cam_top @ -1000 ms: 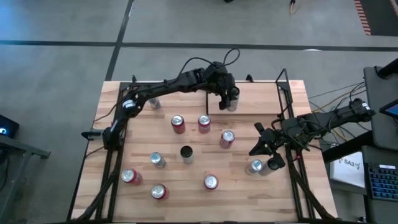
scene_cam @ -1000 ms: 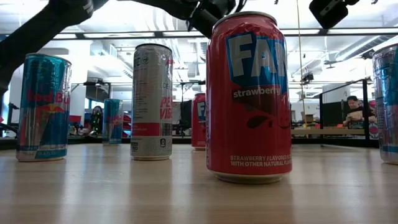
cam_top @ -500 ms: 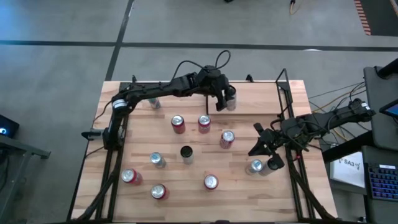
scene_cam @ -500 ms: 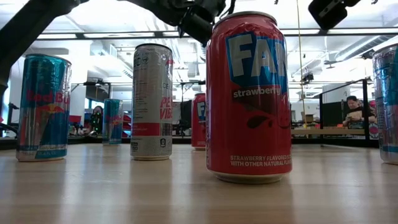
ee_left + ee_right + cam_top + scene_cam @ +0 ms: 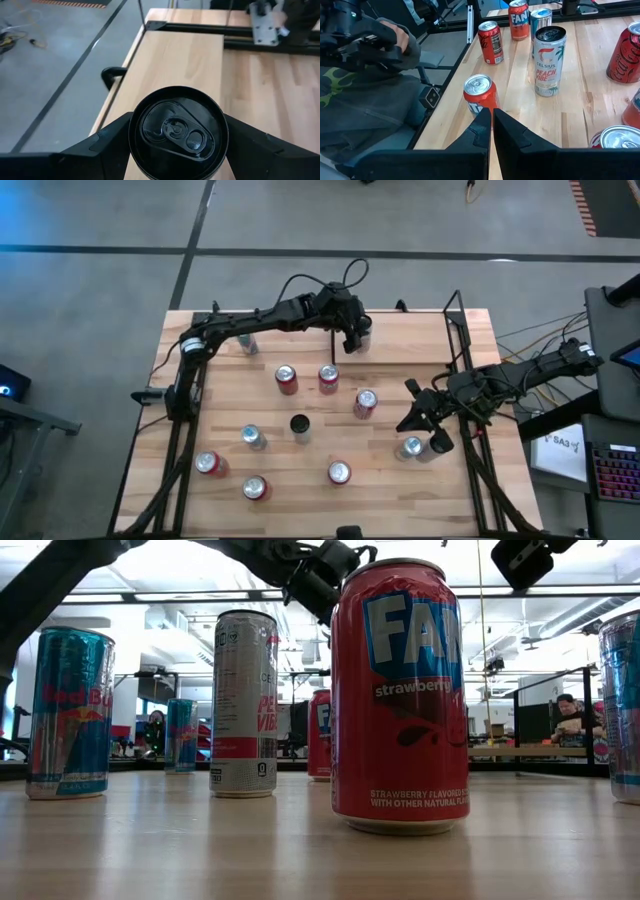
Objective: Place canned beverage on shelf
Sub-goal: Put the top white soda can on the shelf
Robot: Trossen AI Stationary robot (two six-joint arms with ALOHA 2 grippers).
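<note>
My left gripper (image 5: 356, 337) reaches to the table's far middle and holds a canned beverage with a black top (image 5: 177, 132), also seen as the can (image 5: 365, 338) from above. The can is over the near-left part of the shelf (image 5: 175, 55), a light-wood board edged by black rods (image 5: 410, 340). The can itself hides its bottom. My right gripper (image 5: 405, 420) waits shut at the table's right, touching nothing, its fingers (image 5: 491, 122) together. My left gripper pinches the can's side wall (image 5: 132, 137) just below the top rim, one finger (image 5: 107, 139) on each side. The fingers slant down toward the table's right. The can stands upright. I cannot tell whether its bottom rests on the shelf board.
Several cans stand on the tabletop: red ones (image 5: 287, 379) (image 5: 328, 378) (image 5: 365, 402), a black-topped one (image 5: 299, 424), others nearer the front (image 5: 339, 472) and one by my right gripper (image 5: 410, 447). A person in a grey top (image 5: 365, 75) sits beyond the table's edge.
My left gripper has carried the can a little toward the table's far edge and left, and somewhat down, its fingers still around the can. The can has stayed upright.
</note>
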